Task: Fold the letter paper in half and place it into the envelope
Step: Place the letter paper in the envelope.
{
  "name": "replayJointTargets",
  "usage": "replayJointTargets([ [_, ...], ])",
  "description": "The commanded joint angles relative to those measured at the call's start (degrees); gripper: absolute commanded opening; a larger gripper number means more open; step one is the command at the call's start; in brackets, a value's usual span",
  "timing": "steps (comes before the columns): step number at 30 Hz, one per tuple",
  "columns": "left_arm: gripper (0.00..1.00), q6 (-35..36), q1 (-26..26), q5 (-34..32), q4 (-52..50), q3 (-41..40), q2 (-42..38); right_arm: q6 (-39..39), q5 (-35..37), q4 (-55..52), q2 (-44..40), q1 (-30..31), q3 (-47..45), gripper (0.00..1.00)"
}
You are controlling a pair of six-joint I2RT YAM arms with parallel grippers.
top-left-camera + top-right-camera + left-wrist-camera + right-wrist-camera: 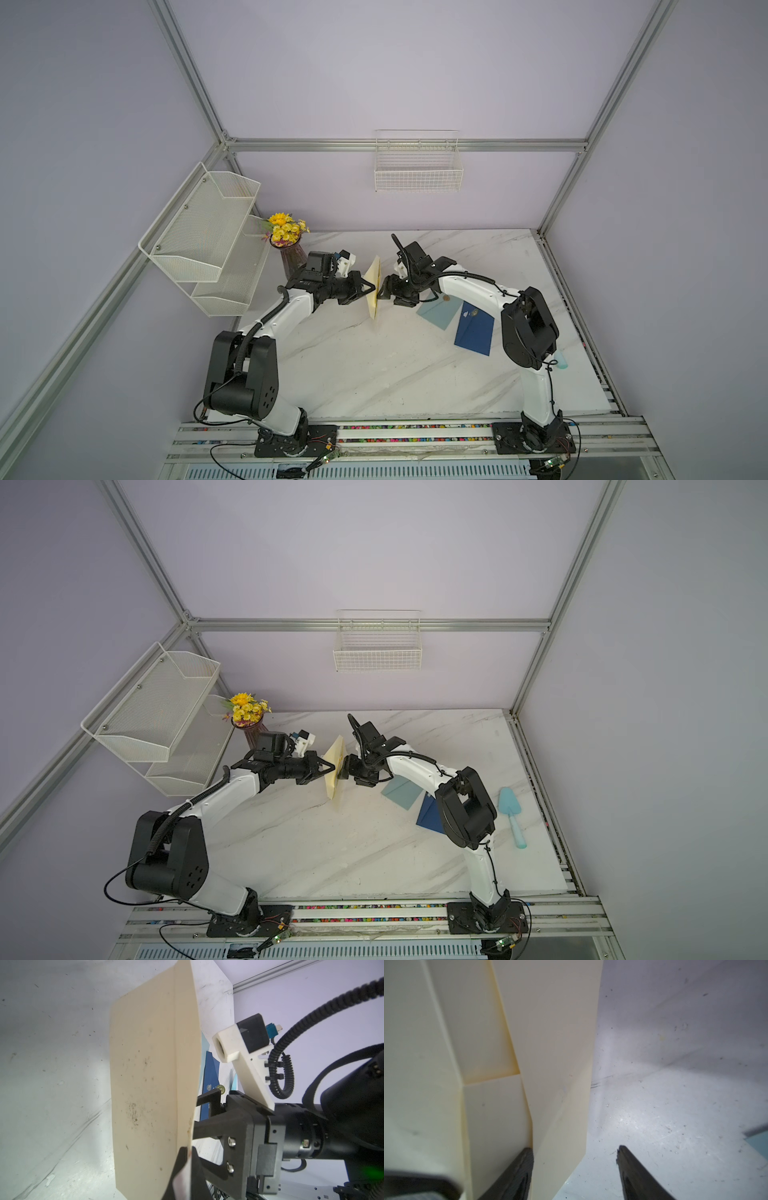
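While the left claw [371, 287] is clamped shut on one edge of the cream creased paper sheet [373, 270], holding it upright in the air over the middle of the white marble-pattern tabletop [374, 374], the right claw [381, 291] faces it with its fingers apart. In the right wrist view one layer of the sheet lies between those fingers. Whether this cream piece is the folded letter or an envelope, I cannot tell. Main risk, as I judge it: a single narrow pinch at the edge carries the whole sheet. If the right claw closes askew or tugs, the sheet could pivot, slip free or crumple along its creases. Closing on one layer only would pry the fold open. The claws stand almost tip to tip, so a small overshoot could knock them together. The sheet's lower corner hangs near the tabletop; contact not discernible. Room: wide bare marble toward the arm bases, good for laying the sheet down. Tighter on the right, where a pale blue-grey paper envelope [440, 311] and a dark blue paper envelope [476, 332] lie flat just beside each other, partly hidden under the right forearm in both top views. Behind the left wrist a dark glass vase of yellow flowers [293, 262] stands near; a backward swing could tip it. A turquoise plastic scoop [511, 808] lies well apart, by the right edge.
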Motion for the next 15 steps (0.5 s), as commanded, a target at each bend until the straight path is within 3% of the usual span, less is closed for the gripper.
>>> replayJointTargets([
  [1,0.00,0.07,1.01,2.64,3.02,-0.10,-0.95,-1.62,-1.45,-1.39,-2.72,-0.16,1.91,0.68],
  [5,0.00,0.08,2.21,3.42,3.55,-0.96,-0.54,-2.22,-3.94,-0.58,-6.52,-0.16,-0.92,0.72],
  [10,0.00,-0.45,3.06,4.77,4.64,-1.30,0.28,-1.20,-5.49,1.15,-9.42,-0.16,-4.53,0.90],
  [15,0.00,-1.14,3.25,5.36,5.51,-1.30,0.65,-1.06,-5.54,1.87,-8.67,-0.16,-4.90,0.97],
])
